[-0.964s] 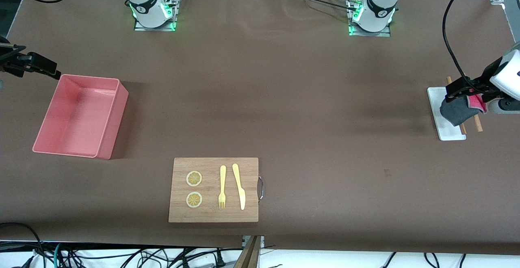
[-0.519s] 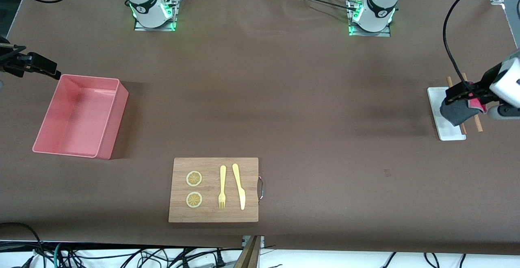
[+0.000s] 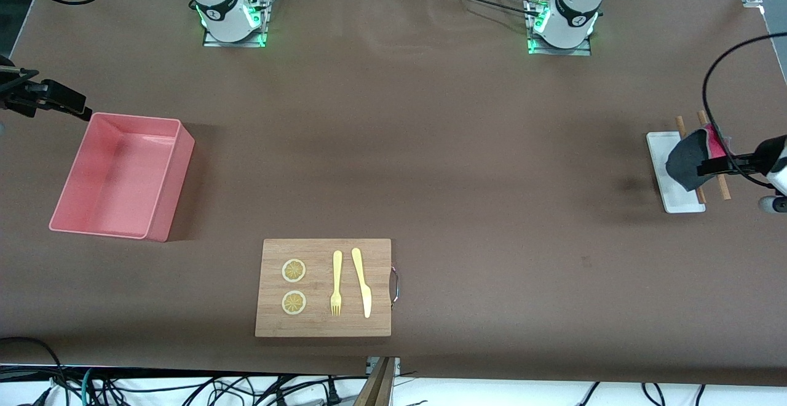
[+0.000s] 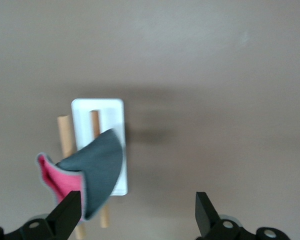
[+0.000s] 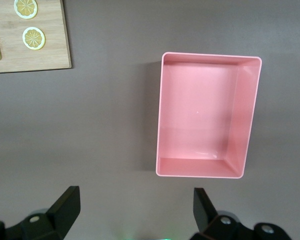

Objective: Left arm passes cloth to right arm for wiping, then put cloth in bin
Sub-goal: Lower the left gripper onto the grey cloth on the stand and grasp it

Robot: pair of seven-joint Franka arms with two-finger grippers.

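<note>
A brown worktop (image 3: pixel 430 147) is shown from above, ringed by metal framing and loose cables. The cloth (image 3: pixel 690 161), dark grey with a pink-red inner face, is seen lying on a small white tray (image 3: pixel 659 160) and two wooden sticks (image 3: pixel 720 184) below the left gripper. In the left wrist view the left gripper (image 4: pixel 137 212) has its jaws spread wide, the cloth lying well below the fingers, untouched. The gripper is probably being lowered to pick up the cloth. The right gripper (image 5: pixel 135 210), jaws wide and empty, waits above the empty pink bin (image 3: pixel 120 175), well apart from the cloth. A cutting board (image 3: pixel 323 288) with cutlery and lemon slices lies beside the bin, nearer the camera.
</note>
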